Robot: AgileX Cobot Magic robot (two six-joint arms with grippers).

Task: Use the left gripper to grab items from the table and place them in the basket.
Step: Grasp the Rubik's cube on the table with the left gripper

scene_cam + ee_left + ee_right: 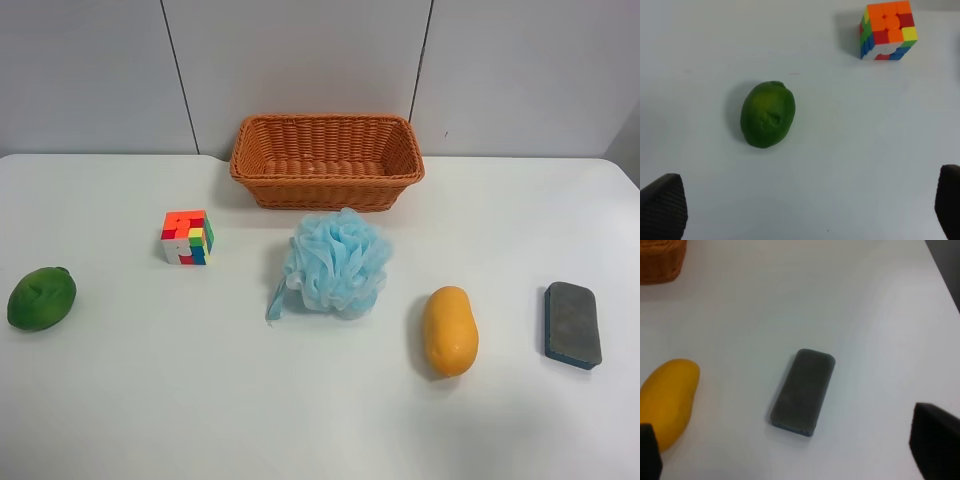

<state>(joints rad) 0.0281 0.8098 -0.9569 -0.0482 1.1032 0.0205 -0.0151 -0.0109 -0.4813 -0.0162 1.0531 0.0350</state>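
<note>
Left gripper spread wide, empty, over round green fruit near side edge of white tabletop. Orange-brown wicker basket at far edge.

Left end effector with black, cross-hatched fingertips; right end effector with plain black blocky ones.

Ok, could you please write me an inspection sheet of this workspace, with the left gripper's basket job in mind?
Surface: white table, no stains seen.
Job's things: wicker basket at the back, nothing seen inside; puzzle cube, green fruit, blue bath pouf, mango and grey sponge lie on the table.
Clutter: nothing seen.
Grippers: left gripper open above the green fruit; right gripper open above the sponge.
Cables: nothing seen.
Surroundings: grey wall panels behind.
</note>
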